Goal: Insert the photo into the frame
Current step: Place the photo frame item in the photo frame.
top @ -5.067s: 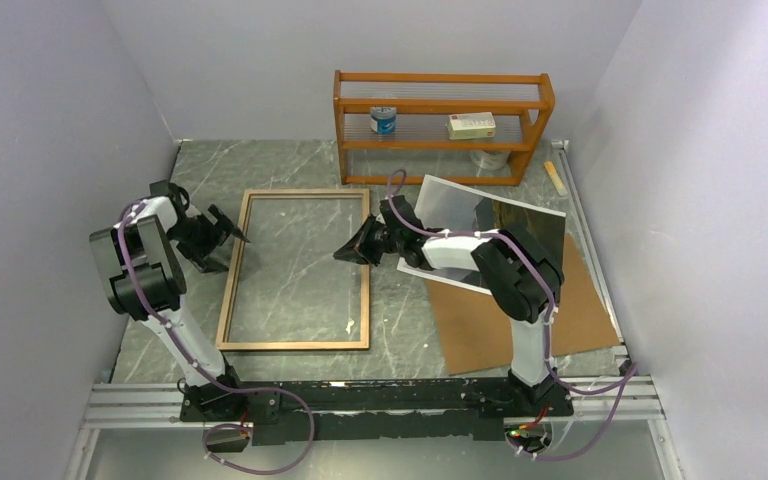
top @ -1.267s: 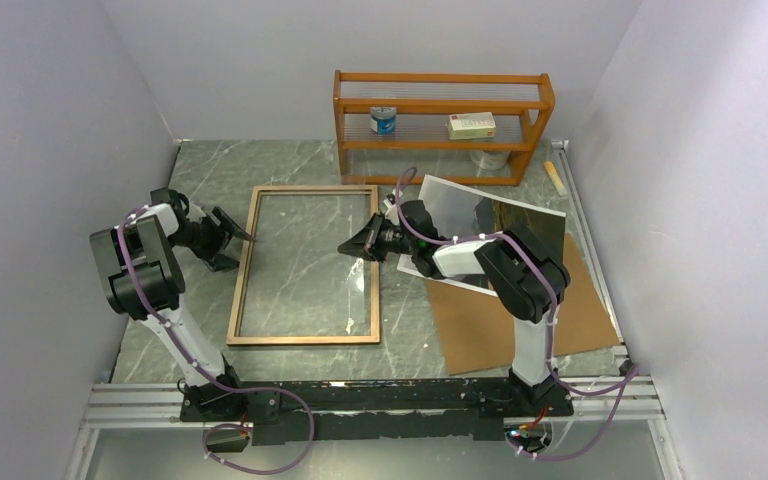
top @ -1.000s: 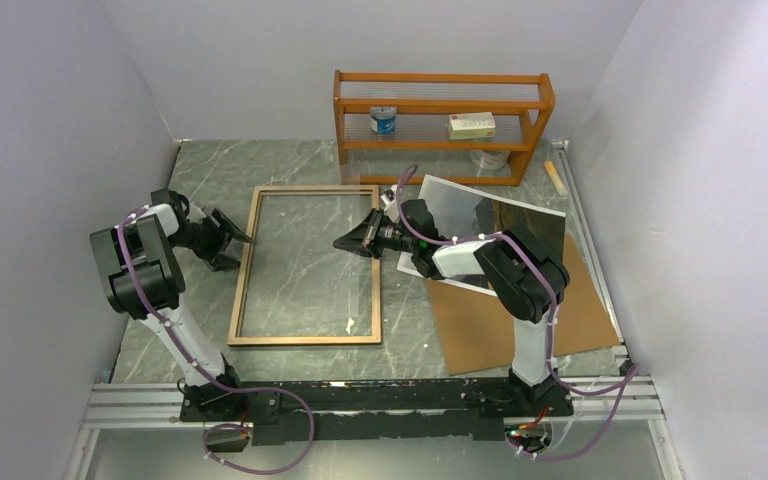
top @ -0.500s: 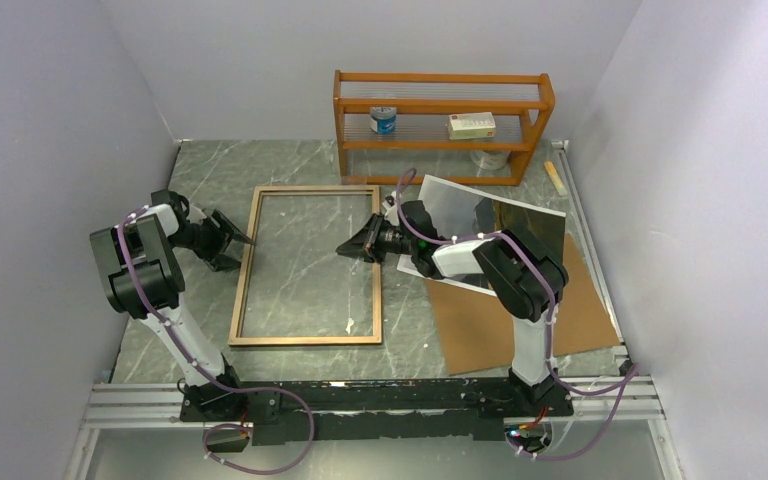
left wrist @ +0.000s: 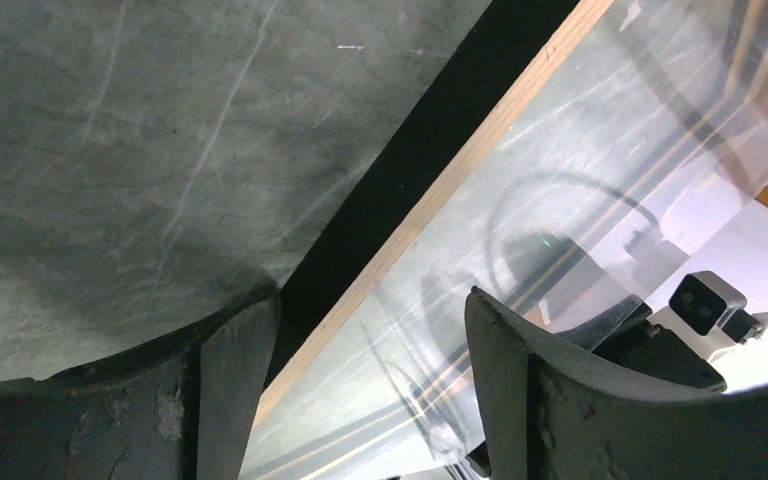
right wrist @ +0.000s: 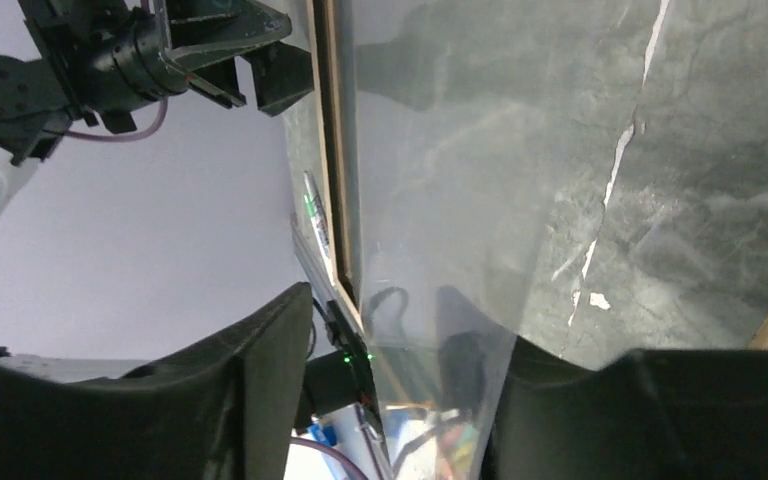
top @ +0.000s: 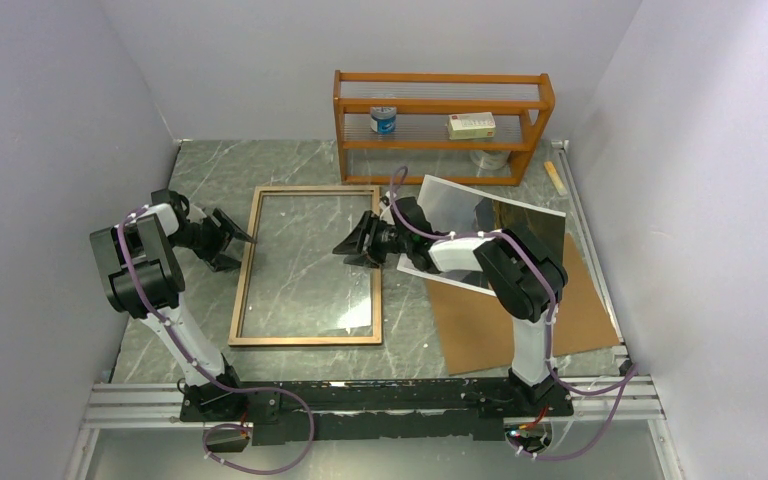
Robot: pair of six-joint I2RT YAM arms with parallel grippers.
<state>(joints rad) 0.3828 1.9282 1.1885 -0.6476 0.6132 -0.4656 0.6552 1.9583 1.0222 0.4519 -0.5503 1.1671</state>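
Note:
The frame lies back-up on the marble table, its light wood rails around a reflective glass pane. My left gripper stands open astride the frame's left rail, one finger on each side and not touching it. My right gripper hovers open over the frame's right rail, and the right wrist view shows only glass between its fingers. That view also shows the far rail and the left gripper. The photo rests to the right, partly under my right arm.
A brown cardboard sheet lies under the photo at the right. An orange-brown shelf rack stands at the back with a can and a box. Grey walls close in on both sides.
The right gripper has opened, letting go of the glass pane. Over the last few seconds the frame has slid a little to the right. The left arm has barely moved.

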